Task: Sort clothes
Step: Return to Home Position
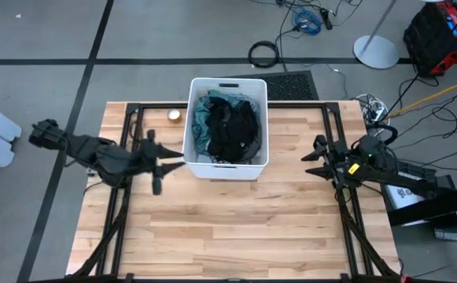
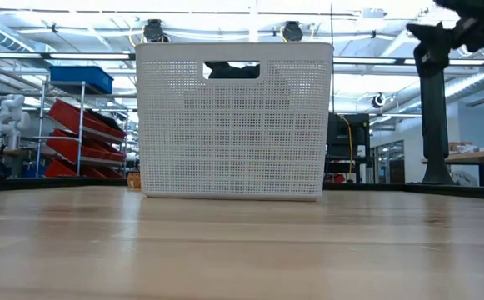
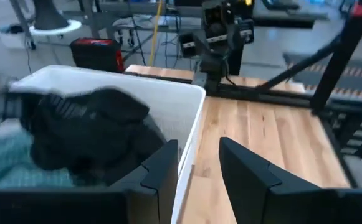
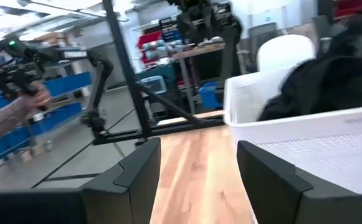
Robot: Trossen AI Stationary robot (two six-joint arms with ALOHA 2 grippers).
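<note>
The clothes (image 1: pixel 230 126) are lying heaped inside the white bin (image 1: pixel 226 169) — black pieces on top, with a teal one (image 1: pixel 200 118) showing along the side nearer the left arm. The bin is standing toward the back edge of the table (image 1: pixel 236 228), midway between the arms. The left gripper (image 1: pixel 171 161) is hovering just beside the bin's front left corner, fingers spread apart and holding nothing — the right gripper (image 1: pixel 313 159) is waiting well apart at the table's right side, likewise parted and empty.
</note>
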